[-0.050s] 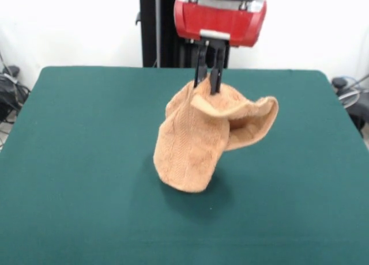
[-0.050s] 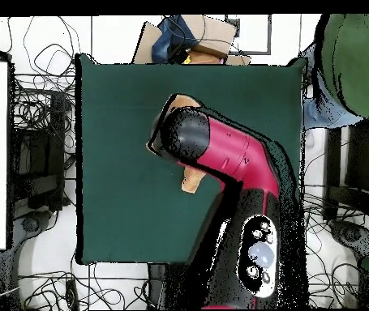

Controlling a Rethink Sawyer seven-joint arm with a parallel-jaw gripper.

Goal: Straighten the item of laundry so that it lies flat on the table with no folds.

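Front view: gripper jaws clamped on towel top edge, frame centre. Towel hangs bunched, lower end clear of green worktop; right flap curls outward. Lift likely meant to let folds drop. Overhead: arm hides most of towel.

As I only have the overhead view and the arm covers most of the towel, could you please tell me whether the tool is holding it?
Observer: Yes, in the front view the tool is shut on the top edge of the towel.
Operator: Is the towel lying flat?
Observer: No, it hangs bunched below the tool, with one flap curling out sideways.
Operator: Is it clear of the table?
Observer: Yes, its lower end hangs above the table.
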